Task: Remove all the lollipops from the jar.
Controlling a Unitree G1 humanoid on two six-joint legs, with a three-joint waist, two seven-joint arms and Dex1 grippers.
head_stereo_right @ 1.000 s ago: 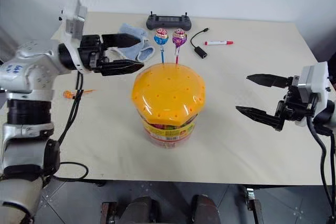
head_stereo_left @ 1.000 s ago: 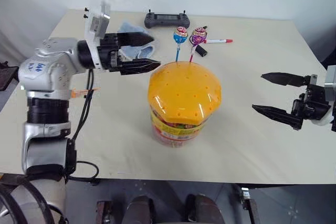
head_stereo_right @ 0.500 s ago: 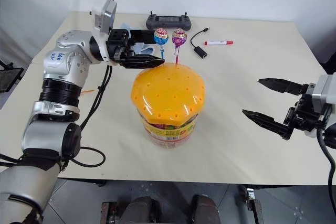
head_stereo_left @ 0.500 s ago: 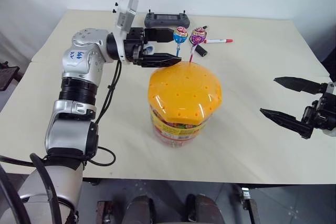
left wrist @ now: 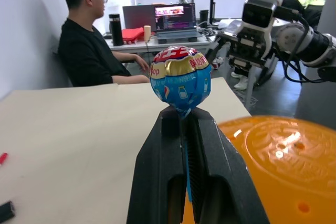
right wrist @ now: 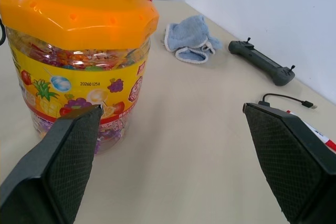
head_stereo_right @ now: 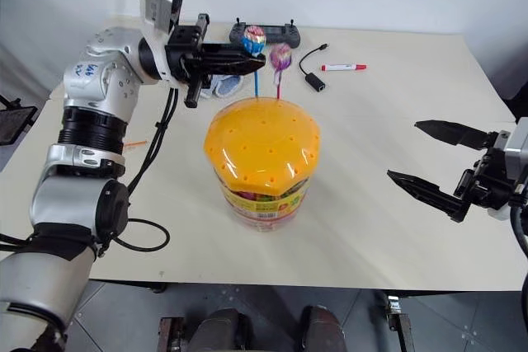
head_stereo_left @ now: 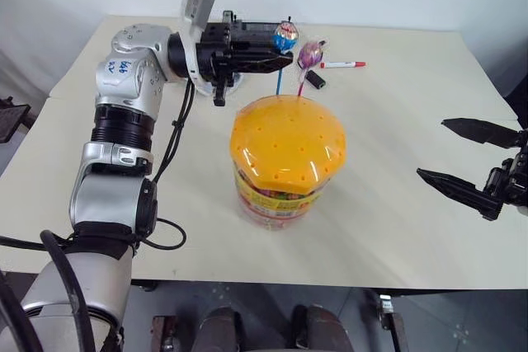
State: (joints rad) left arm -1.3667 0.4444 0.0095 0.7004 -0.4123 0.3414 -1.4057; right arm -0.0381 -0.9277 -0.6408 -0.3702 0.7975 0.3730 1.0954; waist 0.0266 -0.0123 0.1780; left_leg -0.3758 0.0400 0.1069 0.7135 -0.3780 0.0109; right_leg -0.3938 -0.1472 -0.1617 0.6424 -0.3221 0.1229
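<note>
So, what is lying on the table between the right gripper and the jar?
Nothing: in the left eye view, only bare table lies between the open right gripper and the jar.

The jar point(head_stereo_left: 285, 172) has an orange domed lid point(head_stereo_left: 287, 139) dotted with small holes, and a yellow and red label point(right wrist: 79, 95) printed with fruit pictures. The blue lollipop point(left wrist: 180, 78) wears a shiny blue wrapper with a red and white top, and the purple lollipop point(head_stereo_left: 310, 54) has a purple wrapper on a pink-red stick. The table point(head_stereo_left: 396, 121) is plain cream, the cloth point(right wrist: 190, 43) is light blue with a white edge, the marker pen point(head_stereo_left: 343, 64) is red and white, and the remote controller point(right wrist: 261, 62) is dark grey.
</note>
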